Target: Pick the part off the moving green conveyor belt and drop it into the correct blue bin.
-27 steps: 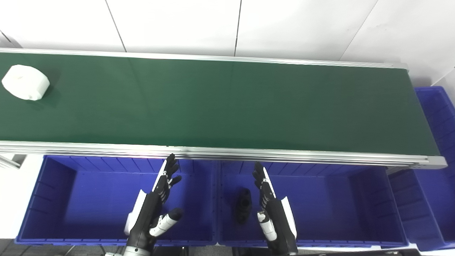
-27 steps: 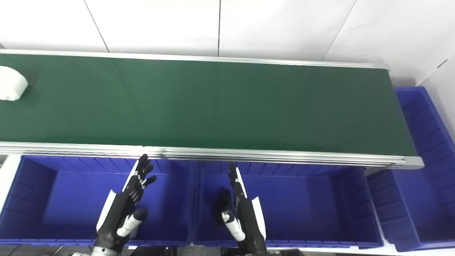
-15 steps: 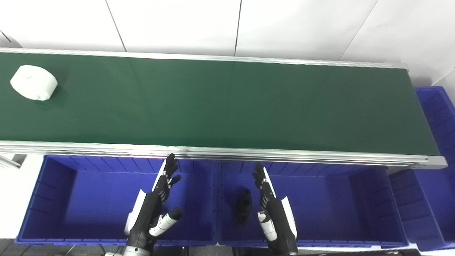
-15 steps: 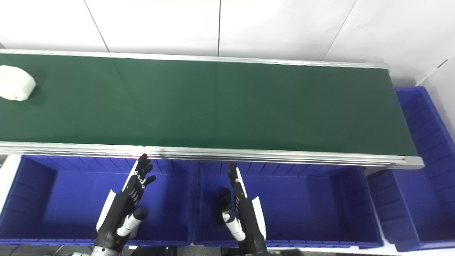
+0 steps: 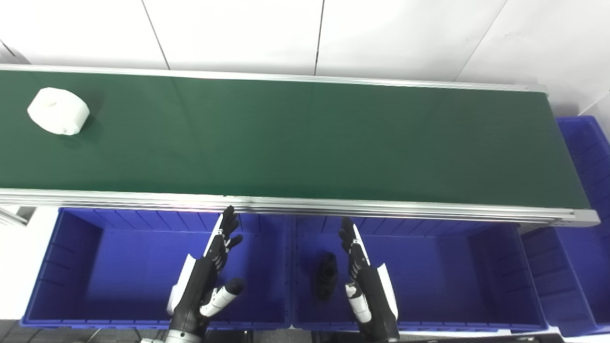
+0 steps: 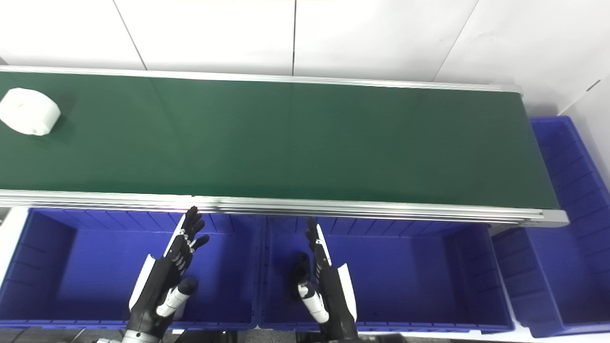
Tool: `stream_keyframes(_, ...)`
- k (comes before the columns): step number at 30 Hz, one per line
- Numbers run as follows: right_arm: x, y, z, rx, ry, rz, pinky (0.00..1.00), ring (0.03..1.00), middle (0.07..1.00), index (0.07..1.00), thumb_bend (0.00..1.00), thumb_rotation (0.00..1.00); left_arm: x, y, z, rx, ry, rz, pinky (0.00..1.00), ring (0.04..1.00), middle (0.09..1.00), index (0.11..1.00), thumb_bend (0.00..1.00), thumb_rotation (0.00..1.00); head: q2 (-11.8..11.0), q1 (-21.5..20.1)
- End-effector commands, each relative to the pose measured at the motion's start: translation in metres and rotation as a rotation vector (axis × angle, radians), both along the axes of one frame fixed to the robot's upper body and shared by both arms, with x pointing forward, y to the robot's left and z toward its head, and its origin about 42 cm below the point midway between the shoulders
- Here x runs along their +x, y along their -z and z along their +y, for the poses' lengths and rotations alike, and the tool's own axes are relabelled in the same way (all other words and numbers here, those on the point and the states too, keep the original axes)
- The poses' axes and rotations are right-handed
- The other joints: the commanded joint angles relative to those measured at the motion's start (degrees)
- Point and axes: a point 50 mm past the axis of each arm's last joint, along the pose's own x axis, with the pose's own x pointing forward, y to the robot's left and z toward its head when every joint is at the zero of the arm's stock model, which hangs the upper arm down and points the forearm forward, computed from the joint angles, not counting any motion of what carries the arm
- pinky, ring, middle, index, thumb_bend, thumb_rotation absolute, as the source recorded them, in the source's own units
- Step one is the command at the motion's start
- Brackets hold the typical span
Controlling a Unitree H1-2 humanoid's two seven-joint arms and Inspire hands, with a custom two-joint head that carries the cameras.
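A white round part [image 5: 58, 110] lies on the green conveyor belt [image 5: 305, 138] at its far left; it also shows in the right eye view [image 6: 29, 111]. My left hand [image 5: 209, 267] is open and empty, held above the left blue bin [image 5: 76, 267], far from the part. My right hand [image 5: 363, 276] is open and empty above the middle blue bin [image 5: 448, 276]. A black part [image 5: 326, 276] lies in the middle bin, just left of my right hand.
A third blue bin [image 5: 586, 200] stands at the belt's right end. The belt's silver front rail [image 5: 333, 206] runs just beyond my fingertips. A white tiled wall [image 5: 314, 33] stands behind the belt.
The white part has ridden the belt to the right. Both hands have stayed still.
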Motion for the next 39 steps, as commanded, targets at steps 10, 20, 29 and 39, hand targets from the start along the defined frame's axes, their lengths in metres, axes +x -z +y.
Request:
stream_keyframes(10,-0.001,-0.005,0.008,0.037,-0.003,-0.046,1.0,0.984,1.0,1.0,0.94,1.0,0.002,-0.004,0.001,0.0,0.002,-0.044,0.9,0.977,1.0,1.0,0.98,0.85,-2.6,-0.2)
stream_keyframes(20,0.008,0.017,-0.003,0.02,-0.004,0.003,0.99,0.986,1.0,1.0,0.94,1.0,0.009,0.021,-0.009,0.014,0.021,-0.024,0.88,0.968,1.0,1.0,0.9,0.87,-9.1,5.1)
stream_keyframes(29,0.013,0.004,-0.022,0.092,0.05,-0.028,1.0,1.0,1.0,1.0,0.89,1.0,0.012,0.023,-0.024,0.018,0.018,-0.028,0.87,0.952,1.0,1.0,0.93,0.86,-9.9,15.6)
stream_keyframes(39,0.011,-0.002,-0.027,0.129,0.045,-0.038,1.0,1.0,1.0,1.0,0.86,0.97,0.013,0.02,-0.027,0.01,0.03,-0.044,0.8,0.916,0.988,1.0,0.93,0.85,-9.2,15.5)
